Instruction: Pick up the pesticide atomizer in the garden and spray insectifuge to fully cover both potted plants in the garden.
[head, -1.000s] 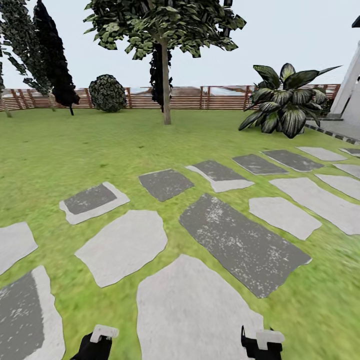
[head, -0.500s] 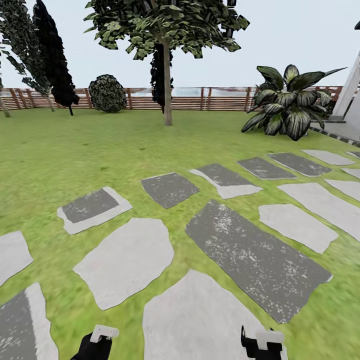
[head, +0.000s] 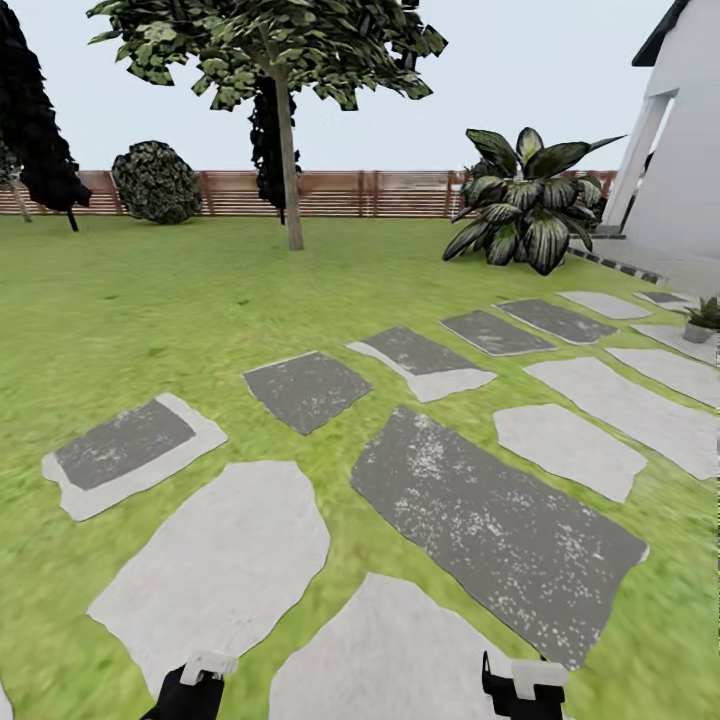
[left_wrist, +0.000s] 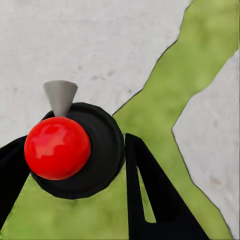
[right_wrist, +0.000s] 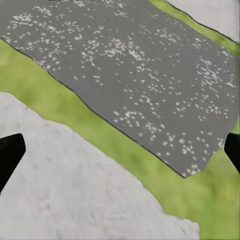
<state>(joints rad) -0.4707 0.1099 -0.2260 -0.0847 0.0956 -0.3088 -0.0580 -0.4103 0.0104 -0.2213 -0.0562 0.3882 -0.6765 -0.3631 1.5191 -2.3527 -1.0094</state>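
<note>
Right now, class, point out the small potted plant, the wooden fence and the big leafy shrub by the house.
potted plant (head: 702, 320), head view, on its leaves above the pot.
wooden fence (head: 340, 194), head view, on the slats right of the tree trunk.
leafy shrub (head: 525, 205), head view, on its central leaves.

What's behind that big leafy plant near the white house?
Behind the big striped-leaf plant runs the brown slatted fence, with pale sky above. To its right stands the white house wall. The plant's leaves hide its base and the fence stretch directly behind it.
</note>
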